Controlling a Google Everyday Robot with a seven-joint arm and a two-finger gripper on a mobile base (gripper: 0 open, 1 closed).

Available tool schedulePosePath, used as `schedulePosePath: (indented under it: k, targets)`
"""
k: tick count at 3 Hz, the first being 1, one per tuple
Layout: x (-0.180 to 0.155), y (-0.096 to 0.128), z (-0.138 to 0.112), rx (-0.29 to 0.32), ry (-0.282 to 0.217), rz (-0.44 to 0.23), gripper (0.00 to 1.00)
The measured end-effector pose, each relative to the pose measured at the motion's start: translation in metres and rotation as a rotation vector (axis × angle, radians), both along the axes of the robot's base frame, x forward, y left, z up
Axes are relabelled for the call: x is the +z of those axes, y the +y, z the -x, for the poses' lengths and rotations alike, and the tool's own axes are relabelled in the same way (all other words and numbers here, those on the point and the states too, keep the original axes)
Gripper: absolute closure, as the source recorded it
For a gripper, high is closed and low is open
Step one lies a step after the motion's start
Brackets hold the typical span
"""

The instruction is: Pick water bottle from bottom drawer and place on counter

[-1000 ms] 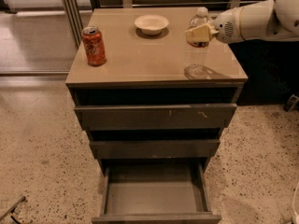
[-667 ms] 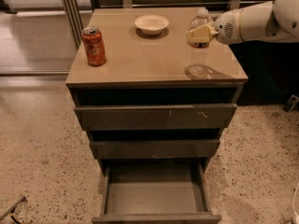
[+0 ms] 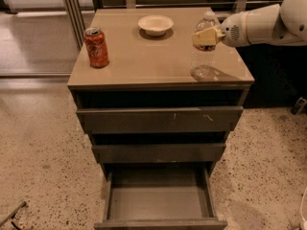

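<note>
I am opening my gripper around the upper body of the water bottle (image 3: 201, 61), letting go of it as it stands upright near the right front corner of the counter (image 3: 144, 66), while the bottom drawer (image 3: 158, 201) below the counter is hanging open.

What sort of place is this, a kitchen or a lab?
Probably a test room or office space, not a home kitchen: a speckled hard floor, a lone drawer cabinet bearing a can and bowl, and a robot gripper letting go of a bottle on the counter.
</note>
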State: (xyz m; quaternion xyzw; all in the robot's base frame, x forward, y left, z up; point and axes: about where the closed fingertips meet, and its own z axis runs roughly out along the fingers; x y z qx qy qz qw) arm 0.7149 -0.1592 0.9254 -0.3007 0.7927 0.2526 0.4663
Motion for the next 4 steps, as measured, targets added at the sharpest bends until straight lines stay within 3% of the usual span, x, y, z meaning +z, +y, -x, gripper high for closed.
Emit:
schedulePosePath:
  k: [3, 4]
  targets:
    - [0.0000, 0.0001, 0.0000, 0.000, 0.000, 0.000, 0.11]
    - [-0.0002, 0.0003, -0.0001, 0.000, 0.000, 0.000, 0.00]
